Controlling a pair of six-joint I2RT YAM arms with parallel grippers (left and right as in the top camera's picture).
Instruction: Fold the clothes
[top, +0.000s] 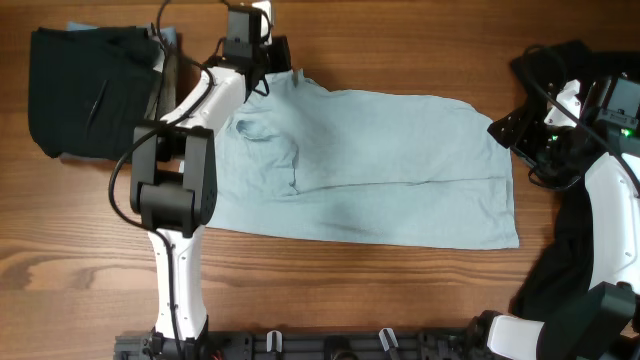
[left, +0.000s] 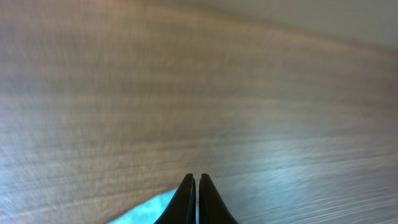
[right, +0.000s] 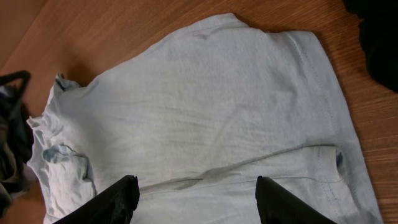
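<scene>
- Looking down from overhead, I see the pale blue shirt (top: 380, 160) spread flat across the middle of the table (top: 350, 300). Its neck end lies toward my left arm.
- My left gripper (top: 262, 78) sits at the far left corner of that shirt, right on the edge of the cloth.
- Through the left wrist camera, its fingers (left: 186, 199) are pressed together, with the tips over bare wood. A sliver of blue cloth shows just beside them at the lower left. I cannot tell whether any cloth is caught between them.
- My right gripper (right: 196, 186) hangs near the shirt's right edge, toward the far corner.
- Through the right wrist camera, its two fingers are spread wide with nothing between them. The blue shirt lies below them and stretches away toward the neck.
- A black shirt (top: 90, 95) lies in a folded heap at the far left of the table, apart from the blue one.
- More black cloth (top: 560, 270) is bunched at the right edge of the table, beneath my right arm.
</scene>
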